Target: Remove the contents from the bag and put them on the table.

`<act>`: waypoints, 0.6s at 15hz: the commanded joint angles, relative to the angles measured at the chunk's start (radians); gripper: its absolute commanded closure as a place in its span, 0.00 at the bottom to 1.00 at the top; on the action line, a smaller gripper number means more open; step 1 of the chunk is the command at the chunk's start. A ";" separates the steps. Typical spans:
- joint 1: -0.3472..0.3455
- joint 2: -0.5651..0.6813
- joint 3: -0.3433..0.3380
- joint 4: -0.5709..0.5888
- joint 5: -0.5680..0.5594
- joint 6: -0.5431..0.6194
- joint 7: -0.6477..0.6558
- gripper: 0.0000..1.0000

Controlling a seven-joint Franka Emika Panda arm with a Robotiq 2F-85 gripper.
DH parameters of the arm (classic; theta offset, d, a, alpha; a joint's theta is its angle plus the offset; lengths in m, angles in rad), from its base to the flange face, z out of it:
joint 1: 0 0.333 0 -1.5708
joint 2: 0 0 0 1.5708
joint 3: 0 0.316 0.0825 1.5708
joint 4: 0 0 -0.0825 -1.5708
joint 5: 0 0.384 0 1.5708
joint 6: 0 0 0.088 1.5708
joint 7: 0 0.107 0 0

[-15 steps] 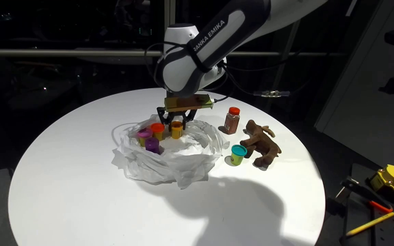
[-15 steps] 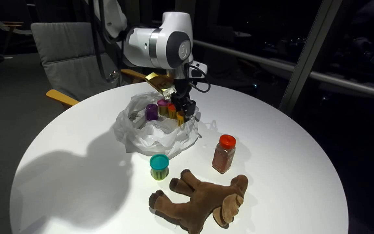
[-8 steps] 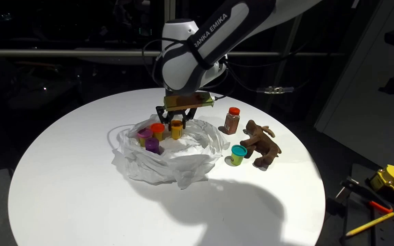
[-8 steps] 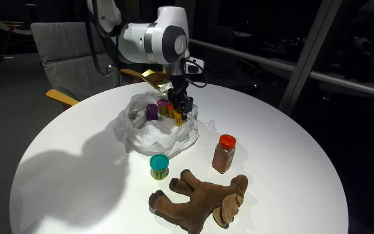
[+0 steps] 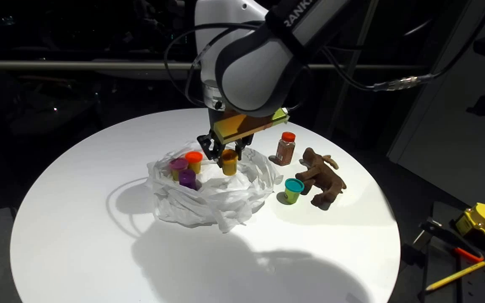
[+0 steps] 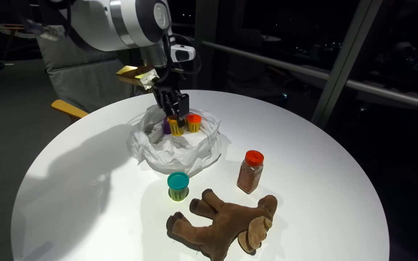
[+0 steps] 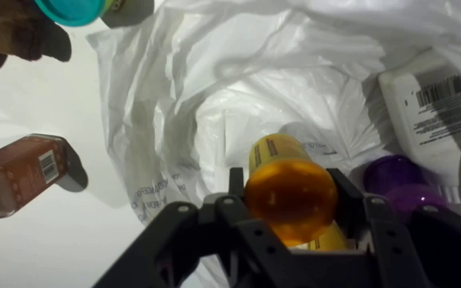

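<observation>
Amber-lidded tub in your jaws, next up is getting it over the rim of the bag

Jaws are pinching it from both sides inside the bag's mouth, so I'd call this the lift-out step: go straight up till its base is past that crumpled wall (could snag), then carry it out. Also in the bag: red-lidded tub, pink-lidded tub, purple-lidded tub, plus a white bottle in the wrist view, so more trips left imo. Outside, teal-lidded tub, red-capped jar and plush toy crowd one flank. I'd use the wide stretch of desk you get in front, well in from its round edge.
</observation>
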 commanded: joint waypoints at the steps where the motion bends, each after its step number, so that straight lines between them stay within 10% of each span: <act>1: 0.081 -0.172 -0.031 -0.248 -0.136 0.087 0.108 0.72; 9: 0.118 -0.444 0.023 -0.691 -0.426 0.127 0.353 0.72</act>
